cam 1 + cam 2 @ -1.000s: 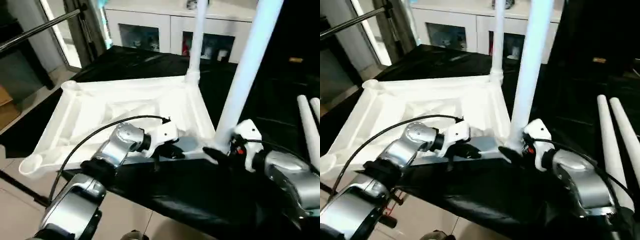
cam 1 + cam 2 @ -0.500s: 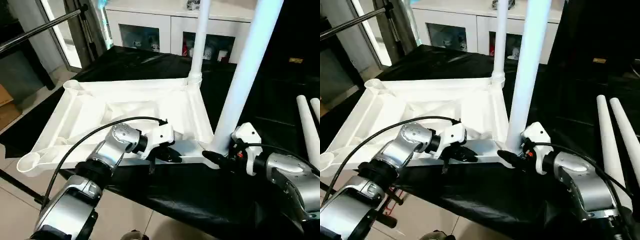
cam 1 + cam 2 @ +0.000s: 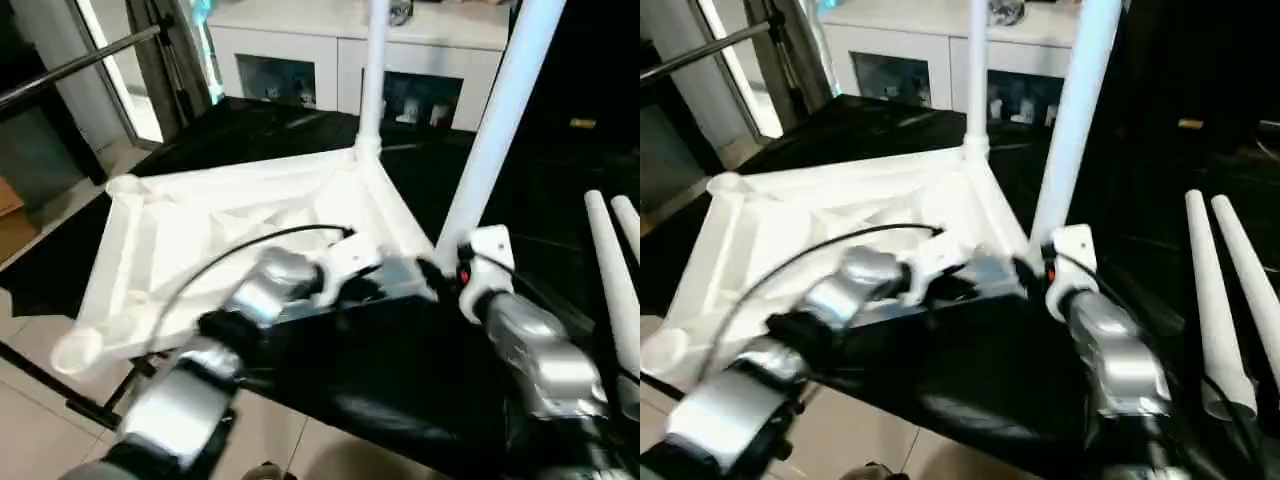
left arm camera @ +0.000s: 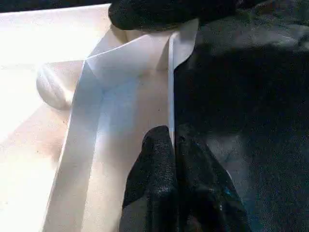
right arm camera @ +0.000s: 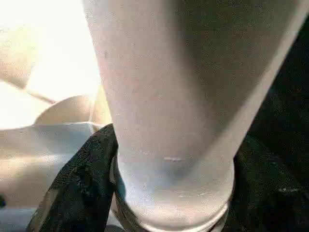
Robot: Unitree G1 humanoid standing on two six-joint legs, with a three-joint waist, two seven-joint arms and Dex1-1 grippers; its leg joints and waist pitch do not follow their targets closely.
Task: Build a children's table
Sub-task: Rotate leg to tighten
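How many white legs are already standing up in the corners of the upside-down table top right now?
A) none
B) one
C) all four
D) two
D: one leg rises from the far corner of the table top and a second leg from the near corner by the right gripper, while two spare legs lie on the black cloth.

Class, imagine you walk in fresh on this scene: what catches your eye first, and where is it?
The upturned white tabletop on the black cloth, with two legs already standing up from its corners: one at the far corner, one at the near corner. The right gripper is closed around the near leg's base, and the left gripper pinches the top's near rim. Two spare legs lie on the right.
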